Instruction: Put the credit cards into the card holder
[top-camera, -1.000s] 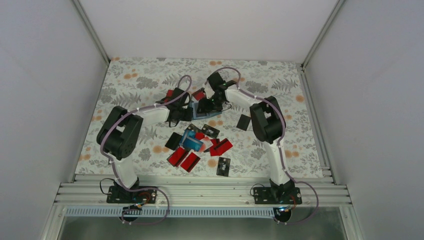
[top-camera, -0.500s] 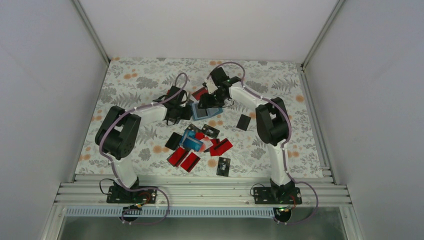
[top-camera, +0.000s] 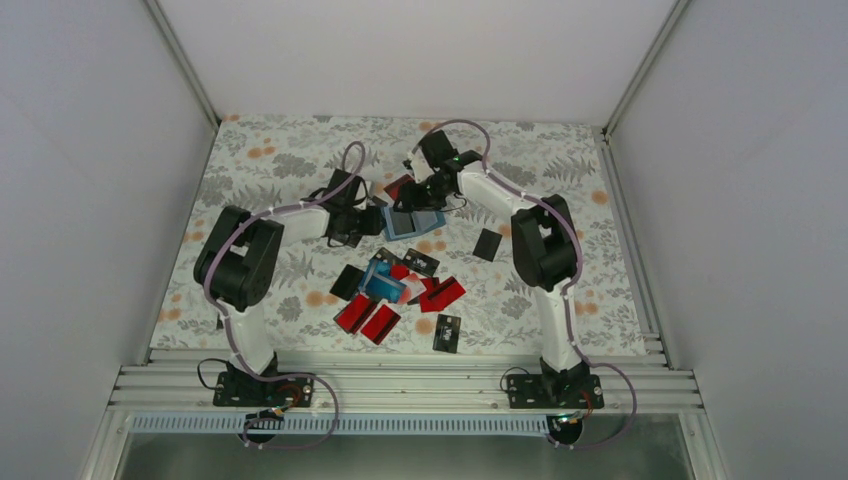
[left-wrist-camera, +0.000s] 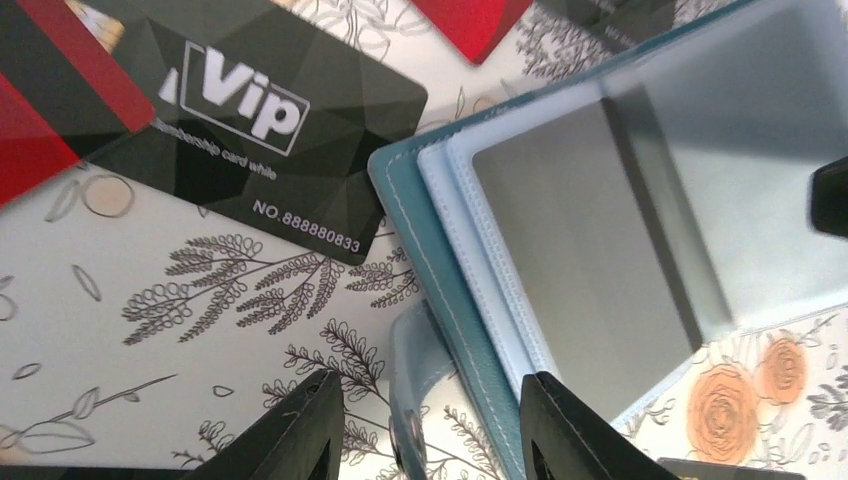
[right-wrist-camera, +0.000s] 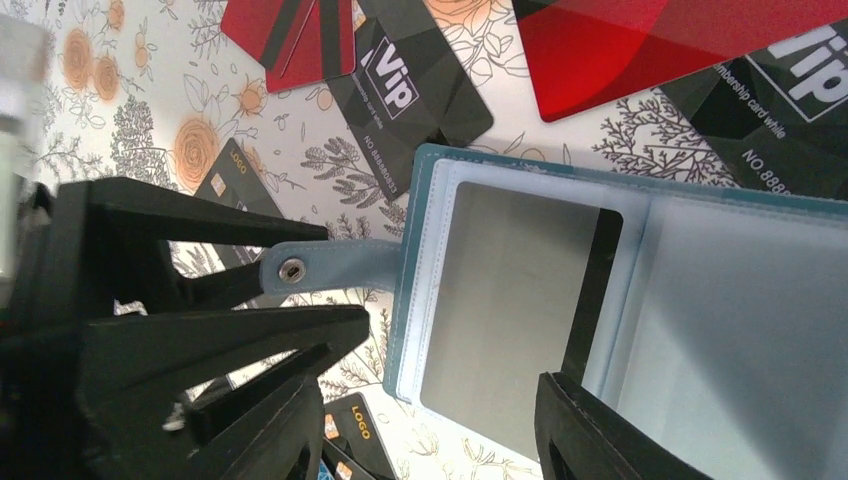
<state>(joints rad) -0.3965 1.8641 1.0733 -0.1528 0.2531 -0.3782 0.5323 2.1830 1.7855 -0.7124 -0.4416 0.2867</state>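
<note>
The teal card holder (top-camera: 410, 224) lies open on the flowered table, its clear sleeves showing a dark card (left-wrist-camera: 590, 270). My left gripper (left-wrist-camera: 435, 440) is open at the holder's left edge, and the snap tab (left-wrist-camera: 425, 395) lies loose between its fingers. The right gripper (right-wrist-camera: 435, 430) is also open, low over the holder (right-wrist-camera: 620, 300). One of its fingers (right-wrist-camera: 600, 430) is above the sleeve and the other is off the left edge. Credit cards, red, black and blue, lie in a pile (top-camera: 395, 290). A black VIP card (left-wrist-camera: 270, 150) lies beside the holder.
Red cards (right-wrist-camera: 640, 50) and black cards lie just past the holder. Single black cards sit at the right (top-camera: 487, 244) and near the front (top-camera: 447, 332). The left gripper's black fingers (right-wrist-camera: 200, 340) crowd the right wrist view. White walls enclose the table.
My left gripper has opened and drawn slightly left, so the snap tab now lies free between its fingers. The right gripper has shifted a little toward the back over the holder.
</note>
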